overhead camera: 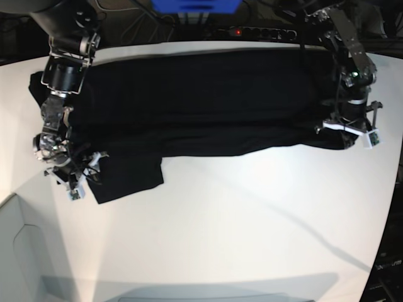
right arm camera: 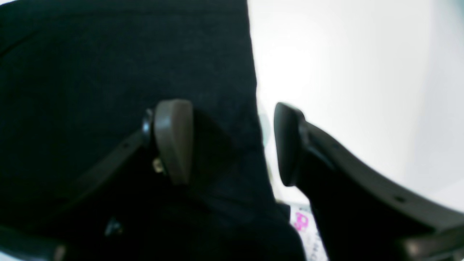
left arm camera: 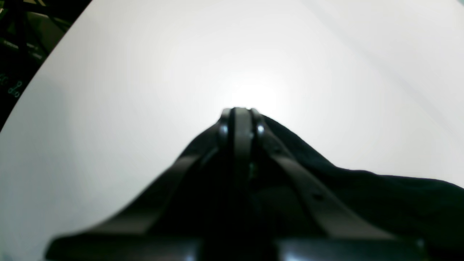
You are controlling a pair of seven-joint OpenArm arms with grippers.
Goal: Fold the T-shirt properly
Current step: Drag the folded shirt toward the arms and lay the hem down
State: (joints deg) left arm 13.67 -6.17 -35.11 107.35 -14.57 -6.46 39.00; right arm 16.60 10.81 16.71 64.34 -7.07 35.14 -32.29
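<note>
The black T-shirt [overhead camera: 201,100] lies spread in a wide band across the back of the white table [overhead camera: 252,220], with a flap hanging forward at the left [overhead camera: 129,179]. My left gripper [overhead camera: 346,133] is at the shirt's right end. In the left wrist view it [left arm camera: 237,112] is shut, and black cloth [left arm camera: 362,195] rises up to its tips. My right gripper [overhead camera: 79,179] is at the shirt's left end. In the right wrist view it [right arm camera: 232,145] is open and straddles the shirt's edge [right arm camera: 127,65]: one finger [right arm camera: 174,141] over the cloth, the other over the table. A white label with pink print [right arm camera: 301,221] shows below.
A power strip with a red light [overhead camera: 236,30] and a blue object [overhead camera: 195,6] stand behind the table's back edge. Dark clutter shows beyond the table's edge [left arm camera: 21,43]. A grey surface [overhead camera: 19,251] lies at the front left.
</note>
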